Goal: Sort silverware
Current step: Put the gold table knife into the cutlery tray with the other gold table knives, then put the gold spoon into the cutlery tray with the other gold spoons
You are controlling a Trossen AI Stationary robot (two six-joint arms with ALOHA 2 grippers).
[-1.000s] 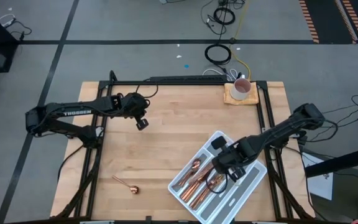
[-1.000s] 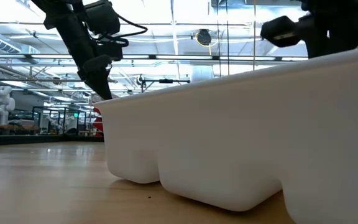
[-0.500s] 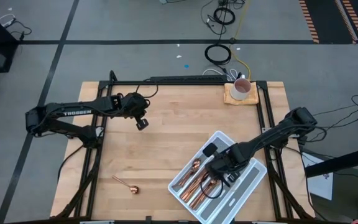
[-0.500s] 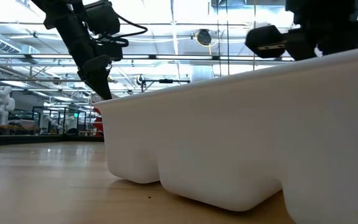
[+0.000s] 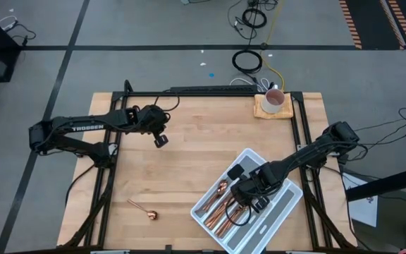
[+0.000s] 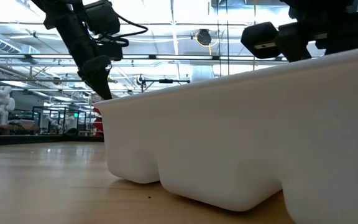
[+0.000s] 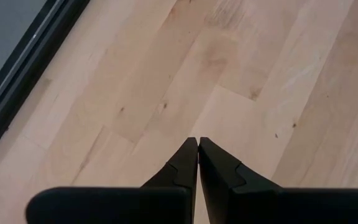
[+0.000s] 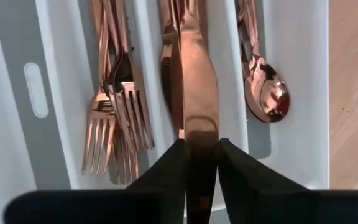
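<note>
Hanging over the grey-white divided tray [image 5: 282,209] near the front right of the tabletop [image 5: 189,155], the right claw [image 8: 199,163] has its two fingers parted a little with the end of a copper knife [image 8: 194,93] between them; whether they press on the blade cannot be told. That knife lies in the tray's middle slot, with copper forks [image 8: 114,118] in the slot on one side and copper spoons [image 8: 263,87] in the slot on the other. One more copper spoon [image 5: 144,210] lies alone on the bare wood toward the front left, well apart from the tray. The left claw [image 7: 197,163] is closed on nothing and hovers above the back left part of the tabletop, far from the cutlery. At the back right corner a white cup [image 5: 274,99] sits on a small wooden coaster [image 5: 261,109]. Cables [image 5: 249,62] coil on the grey floor beyond the tabletop. From the low camera the tray's white wall [image 6: 241,137] fills most of the sight and hides the cutlery. White lettering on the left arm [image 5: 76,129] reads TROSSEN.
</note>
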